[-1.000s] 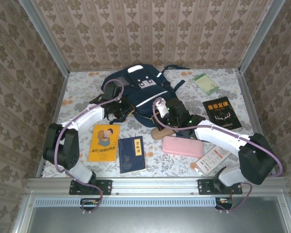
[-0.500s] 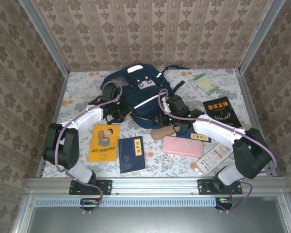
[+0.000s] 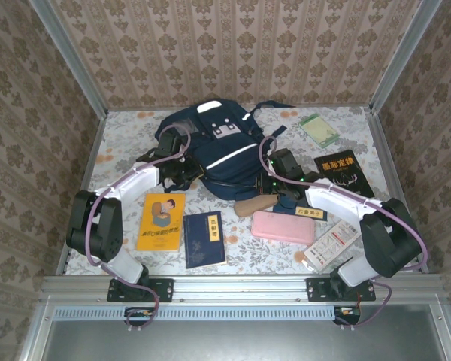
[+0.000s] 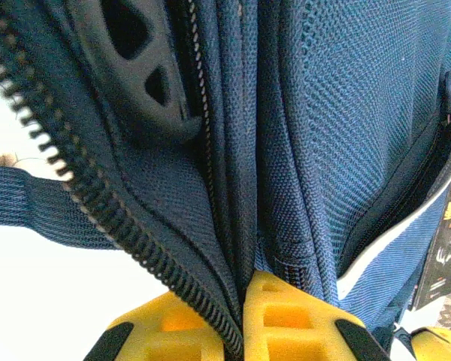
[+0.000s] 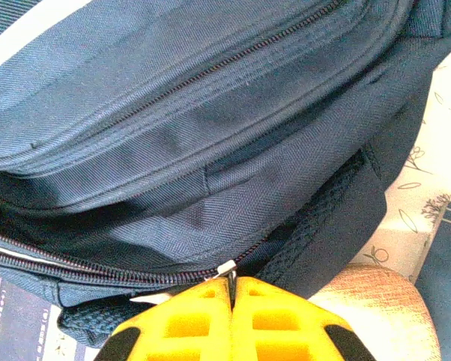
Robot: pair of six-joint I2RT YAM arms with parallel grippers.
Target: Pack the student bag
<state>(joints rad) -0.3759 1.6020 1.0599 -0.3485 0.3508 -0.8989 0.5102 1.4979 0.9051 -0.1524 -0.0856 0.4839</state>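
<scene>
Slippage is our risk: left gripper (image 4: pixel 242 301) clenched on fabric of the student bag (image 3: pixel 210 154), right gripper (image 5: pixel 231 292) pinching its zipper pull (image 5: pixel 227 268), a crooked tug could free either.

Left end effector (image 4: pixel 240 301): lower part cut off at 6 o'clock of its wrist view; a fold of the student bag (image 4: pixel 346 113) hides the pads' inner faces.
Right end effector (image 5: pixel 231 293): cut off at 6 o'clock likewise.
Tan object (image 3: pixel 255 204): at 5 o'clock of the bag, partly under the right arm; kind unclear.
Blue booklet (image 3: pixel 307 213): mostly beneath that arm.
Black book (image 3: pixel 344 174): cover lettering reads 墨菲定律.
</scene>
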